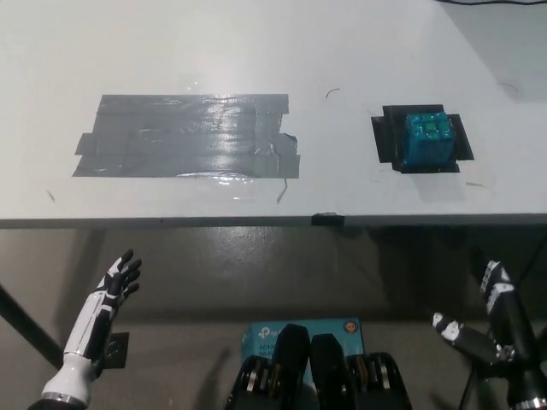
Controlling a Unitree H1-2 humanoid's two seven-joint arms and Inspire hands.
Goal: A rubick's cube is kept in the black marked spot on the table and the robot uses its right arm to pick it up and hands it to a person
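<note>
Head view: the desk fills the upper half of the picture, its front edge running straight across just below the middle. The cube sits at about 2 o'clock from the picture's centre, on the black spot, a rough square of dark tape whose border shows around the cube on all sides. The cube looks teal, with lighter green squares on its top face. It stands flat, near the desk's front edge but clear of it.

At about 10 o'clock from centre lies a broad grey tape patch, glossy and wrinkled, well apart from the cube. A small dark tab sits on the desk's front edge at about 5 o'clock from the patch.

Below the desk, over the floor, both hands hang low. The left hand is at 8 o'clock, raised on its white forearm, fingers spread and holding nothing. The right hand is at 4 o'clock, near the bottom right corner, below the cube and well apart from it; its fingers stand apart and nothing is held.

A blue box shows at 6 o'clock on the floor.
</note>
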